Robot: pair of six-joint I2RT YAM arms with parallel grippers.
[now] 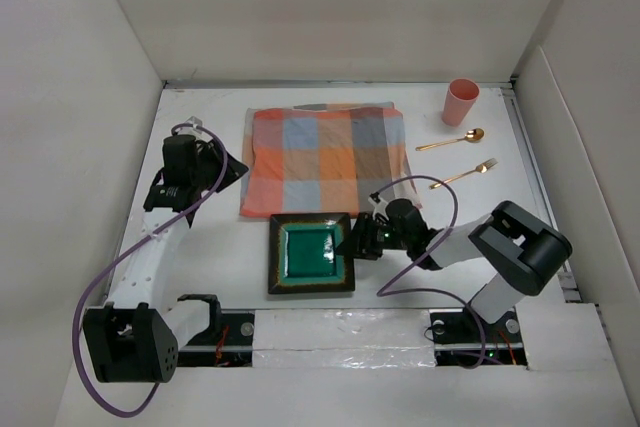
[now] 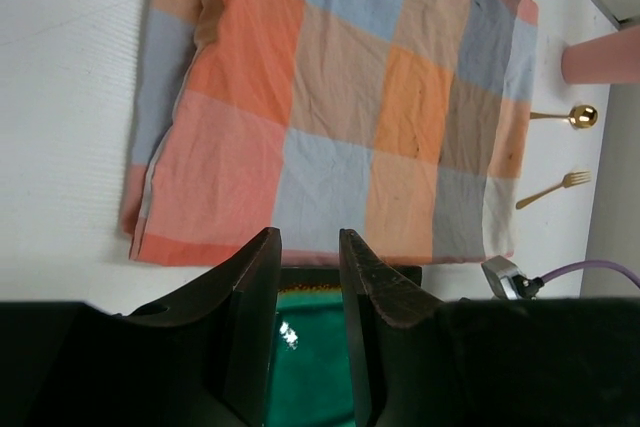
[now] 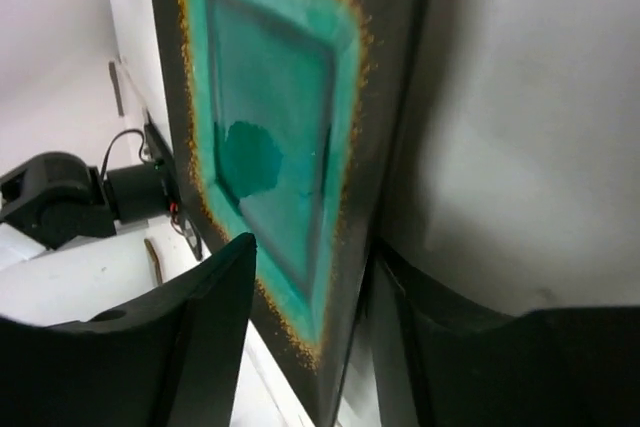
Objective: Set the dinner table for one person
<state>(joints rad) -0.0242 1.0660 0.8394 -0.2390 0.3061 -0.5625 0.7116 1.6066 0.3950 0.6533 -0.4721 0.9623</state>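
**Dinner setting, seen from overhead:** The dinner table [image 1: 420,107], a white surface walled by upright white panels, fills the middle of the frame. An orange-and-grey checked cloth [image 1: 325,157] lies flat at upper centre. Its lower edge sits just beside the top rim of a square plate [image 1: 310,252], dark-bordered with a green well, at lower centre.

The right gripper [image 1: 362,240] reaches in from the right of the frame and is closing on the plate's right rim. In the wrist view one finger [image 3: 215,327] sits on the glazed side and the other on the rim's outer side.

The left gripper [image 1: 238,169] hangs at the cloth's left edge, centre left, with its fingers [image 2: 255,287] narrowly apart and holding nothing.

A purple cable [image 1: 425,183] loops above the right arm's wrist. At upper right stands a pink cup [image 1: 460,102]. Below it lie a gold spoon [image 1: 452,141] and a gold fork [image 1: 470,173], well apart from the plate.
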